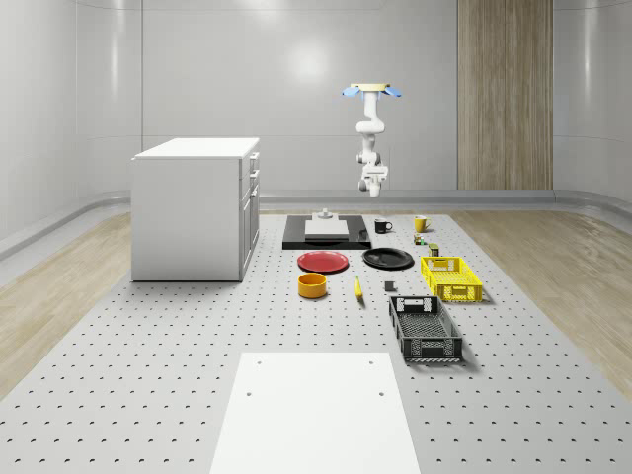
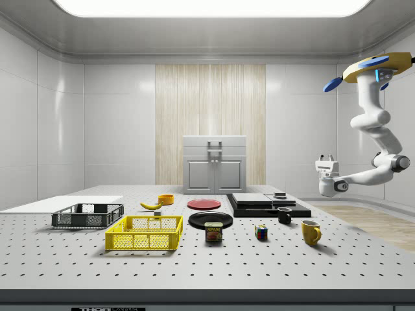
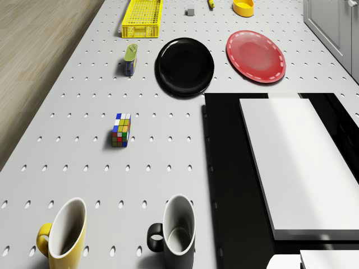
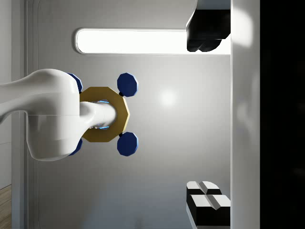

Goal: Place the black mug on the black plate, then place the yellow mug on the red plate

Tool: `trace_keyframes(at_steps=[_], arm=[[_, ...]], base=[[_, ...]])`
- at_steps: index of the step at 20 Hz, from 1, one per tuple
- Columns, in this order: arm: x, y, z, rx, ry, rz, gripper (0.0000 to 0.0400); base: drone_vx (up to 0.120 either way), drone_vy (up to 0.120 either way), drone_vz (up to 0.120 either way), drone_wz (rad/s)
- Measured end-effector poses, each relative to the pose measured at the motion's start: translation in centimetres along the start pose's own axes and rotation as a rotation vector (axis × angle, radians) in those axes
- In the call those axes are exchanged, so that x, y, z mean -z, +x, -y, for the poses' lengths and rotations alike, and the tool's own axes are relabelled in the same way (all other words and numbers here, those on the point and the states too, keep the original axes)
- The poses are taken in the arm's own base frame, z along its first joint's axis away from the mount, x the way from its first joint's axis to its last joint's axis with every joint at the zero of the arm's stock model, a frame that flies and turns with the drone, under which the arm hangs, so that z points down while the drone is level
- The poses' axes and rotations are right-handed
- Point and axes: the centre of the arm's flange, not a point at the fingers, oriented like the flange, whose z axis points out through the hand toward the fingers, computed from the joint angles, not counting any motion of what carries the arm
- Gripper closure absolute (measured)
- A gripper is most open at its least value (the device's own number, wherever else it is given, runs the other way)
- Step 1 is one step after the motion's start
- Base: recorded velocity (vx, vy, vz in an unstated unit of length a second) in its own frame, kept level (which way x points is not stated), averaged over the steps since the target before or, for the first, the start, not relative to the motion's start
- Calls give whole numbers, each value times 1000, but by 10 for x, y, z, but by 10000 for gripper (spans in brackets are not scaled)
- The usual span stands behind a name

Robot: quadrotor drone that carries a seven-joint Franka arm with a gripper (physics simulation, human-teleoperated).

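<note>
The drone (image 2: 368, 67) hovers beyond the tabletop's (image 1: 197, 346) far edge, claw (image 2: 325, 157) spread, upturned. The black mug (image 3: 175, 231) stands beside the yellow mug (image 3: 64, 235); the claw should turn down and descend squarely over its rim.

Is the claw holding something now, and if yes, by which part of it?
Nothing is held. The claw hangs empty in the air, high above the black mug, which stands on the table beside the yellow mug.

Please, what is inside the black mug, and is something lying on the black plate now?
The black mug has a pale inner wall and nothing shows inside, though its bottom is partly hidden by the rim. The black plate carries nothing; both mugs stand on the table, apart from it.
</note>
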Motion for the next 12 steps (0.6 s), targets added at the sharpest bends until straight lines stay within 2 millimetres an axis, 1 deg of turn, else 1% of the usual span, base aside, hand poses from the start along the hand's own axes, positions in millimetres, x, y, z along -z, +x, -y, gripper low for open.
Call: trace_keyframes(at_steps=[1, 6, 7, 8, 9, 12], arm=[[1, 0, 0, 0, 1, -1, 0], [3, 0, 0, 0, 3, -3, 0], [3, 0, 0, 0, 4, -4, 0], [3, 0, 0, 0, 4, -5, 0], [3, 0, 0, 0, 5, -5, 0], [3, 0, 0, 0, 6, -7, 0]], base=[[120, 0, -40, 0], [120, 0, -120, 0], [80, 0, -120, 0], [0, 0, -80, 0], [0, 0, 0, 0], [0, 0, -107, 0]])
